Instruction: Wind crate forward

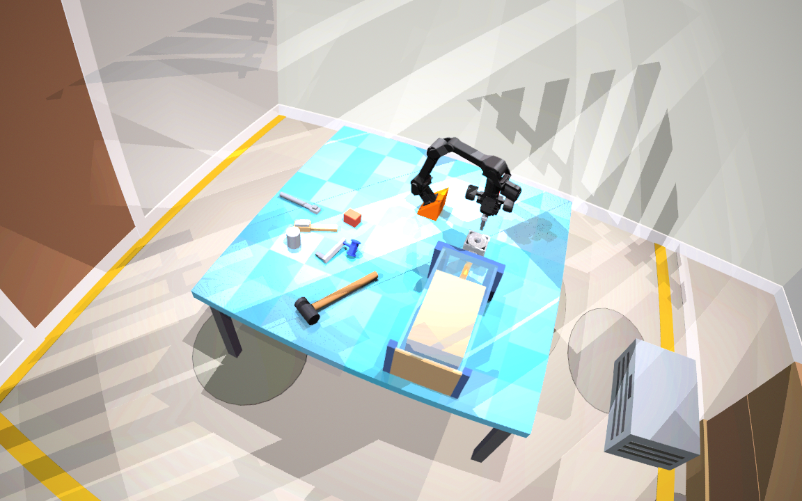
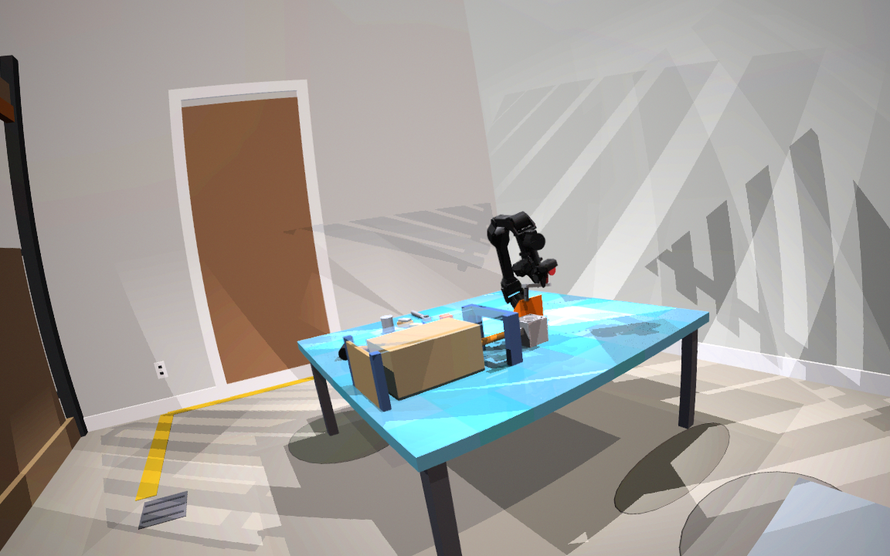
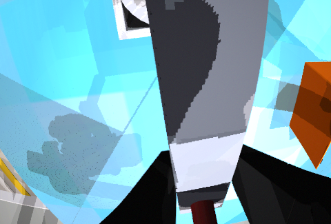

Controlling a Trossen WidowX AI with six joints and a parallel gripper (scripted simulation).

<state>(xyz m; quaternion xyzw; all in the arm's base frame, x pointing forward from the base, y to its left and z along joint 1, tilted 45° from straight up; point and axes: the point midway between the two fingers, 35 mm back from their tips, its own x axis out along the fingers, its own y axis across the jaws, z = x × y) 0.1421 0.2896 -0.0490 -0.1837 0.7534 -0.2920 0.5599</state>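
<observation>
My gripper (image 1: 490, 209) (image 3: 198, 154) is shut on the winch handle (image 1: 484, 220) (image 2: 538, 285) (image 3: 193, 62), a grey crank with a red knob. The handle hangs above the winch (image 1: 477, 241) (image 2: 535, 333) (image 3: 138, 33), its key end pointing down, clear of the hole. The key tip is hidden in the wrist view. The tan crate (image 1: 447, 305) (image 2: 434, 356) sits flat inside the clear-panelled cubby. An orange strap (image 1: 466, 269) (image 2: 493, 338) runs from it to the winch. A gap shows between the crate's front and the blue steel frame (image 1: 498, 277) (image 2: 517, 338).
An orange wedge (image 1: 433, 207) (image 3: 310, 114) stands by the arm's base. A black-headed mallet (image 1: 341, 292), a small hammer (image 1: 323, 228), a wrench (image 1: 298, 202), a grey cylinder (image 1: 293, 238), a red block (image 1: 352, 218) and a blue-and-grey tool (image 1: 352, 248) lie across the bench.
</observation>
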